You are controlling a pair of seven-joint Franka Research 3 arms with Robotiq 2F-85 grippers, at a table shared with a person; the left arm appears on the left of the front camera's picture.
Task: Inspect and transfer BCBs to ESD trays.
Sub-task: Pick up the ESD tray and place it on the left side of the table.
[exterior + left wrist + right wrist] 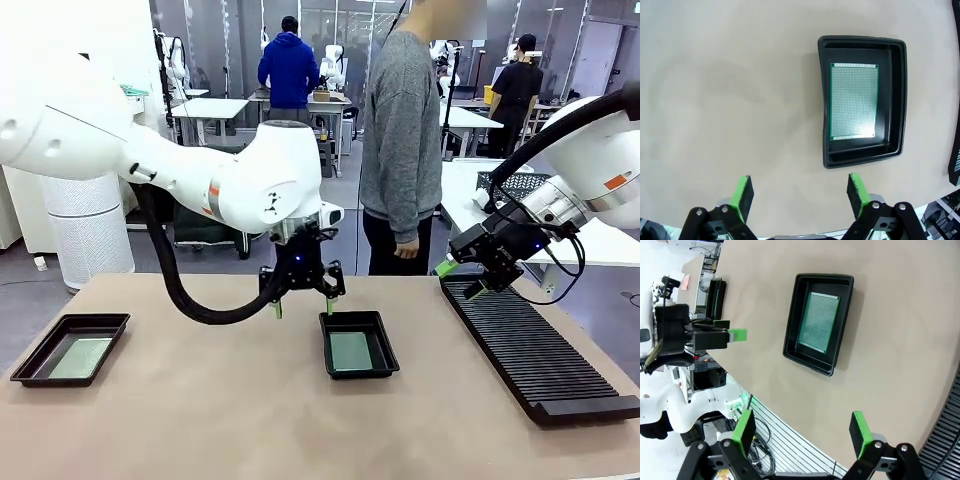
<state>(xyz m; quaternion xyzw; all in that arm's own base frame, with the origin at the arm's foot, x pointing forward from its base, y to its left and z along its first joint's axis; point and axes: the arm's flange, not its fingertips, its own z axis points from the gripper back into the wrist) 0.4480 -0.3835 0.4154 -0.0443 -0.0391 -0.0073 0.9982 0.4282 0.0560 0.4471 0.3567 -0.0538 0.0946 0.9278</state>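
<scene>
Front view: two black ESD trays sit on a tan worktop [200, 400], one at far left [70, 348], one at centre [359, 343], each holding one green BCB [82, 357] [351, 351]. The left tool [302, 304] hangs wide open, empty, just behind the centre tray. The right tool [461, 278], seemingly empty, hovers over a ribbed black rack [535, 345]. A person [400, 140] stands beyond.

Left wrist view: green fingertips [742, 192] spread wide, the tray's perforated board ahead.

Right wrist view: tool wide open, the same tray ahead; the left tray is edge-on.

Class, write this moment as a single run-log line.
left gripper: open, empty, above table | right gripper: open, over slotted rack | middle ESD tray: one BCB | left ESD tray: one BCB
</scene>
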